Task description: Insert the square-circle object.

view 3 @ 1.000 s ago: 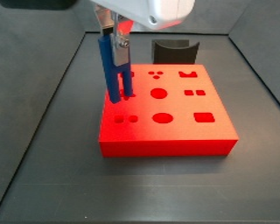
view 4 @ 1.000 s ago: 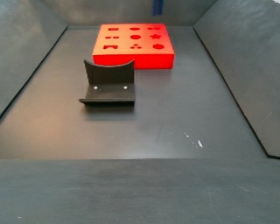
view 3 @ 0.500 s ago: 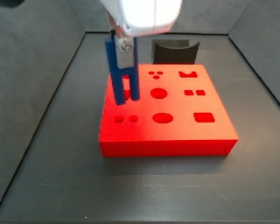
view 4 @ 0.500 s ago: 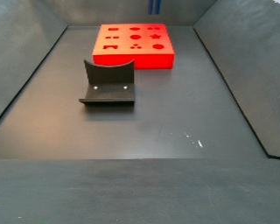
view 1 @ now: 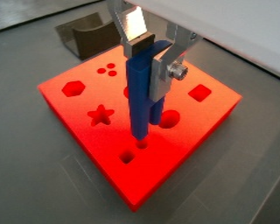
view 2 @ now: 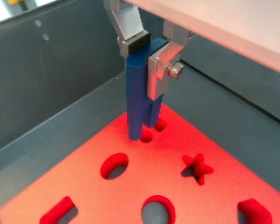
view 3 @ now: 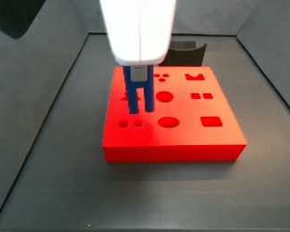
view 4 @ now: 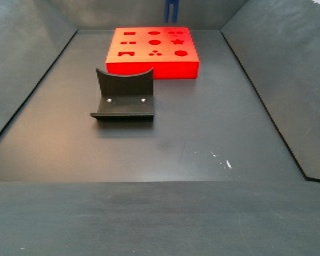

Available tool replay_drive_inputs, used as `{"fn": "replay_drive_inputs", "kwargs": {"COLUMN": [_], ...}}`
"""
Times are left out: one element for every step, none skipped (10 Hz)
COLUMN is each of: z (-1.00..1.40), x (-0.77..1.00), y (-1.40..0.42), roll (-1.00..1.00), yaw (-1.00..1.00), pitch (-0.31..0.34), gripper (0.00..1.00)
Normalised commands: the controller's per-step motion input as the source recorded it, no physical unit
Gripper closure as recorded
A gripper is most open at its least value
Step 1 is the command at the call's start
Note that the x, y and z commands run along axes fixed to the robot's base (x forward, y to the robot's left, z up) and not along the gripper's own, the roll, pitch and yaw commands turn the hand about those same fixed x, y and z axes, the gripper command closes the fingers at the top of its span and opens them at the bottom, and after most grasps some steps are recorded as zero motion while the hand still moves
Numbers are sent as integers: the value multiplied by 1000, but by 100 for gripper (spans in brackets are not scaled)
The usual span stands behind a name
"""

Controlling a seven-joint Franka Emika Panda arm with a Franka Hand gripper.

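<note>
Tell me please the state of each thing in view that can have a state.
Gripper: above the red block, jaws shut on the square-circle object.
Square-circle object: held upright, prongs down, tips in the air above the block's top face, not yet in the holes.
Red block: flat on the floor, all holes unfilled.
Fixture: standing on the floor, apart from the block, holding nothing.

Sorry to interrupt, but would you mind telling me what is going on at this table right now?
The arm's gripper holds the square-circle object, a slim blue bar, upright over the red block, prongs down. In both wrist views the prong tips are above, not yet in, a pair of small holes near one corner of the block. The dark fixture stands apart on the floor.
</note>
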Motion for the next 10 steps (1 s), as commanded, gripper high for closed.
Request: {"fn": "replay_drive_inputs", "kwargs": {"z": [-191,-260,-309,-349,-334,-306,-286,-243,-243,-180], "x": [0,-91,-157,-183,-106,0,0,0,6,91], "y": [0,0,0,0,-3,-31,-54,-91,-106,-160], "roll": [54,84,90,66,40,56,71,36,34,7], "yaw": [-31,0,-17,-14,-17,-43,-66,-54,-43,-26], "pitch": [0,0,0,0,0,0,7,4,4,0], "gripper": [100,100,100,100,100,100,100,100,100,100]}}
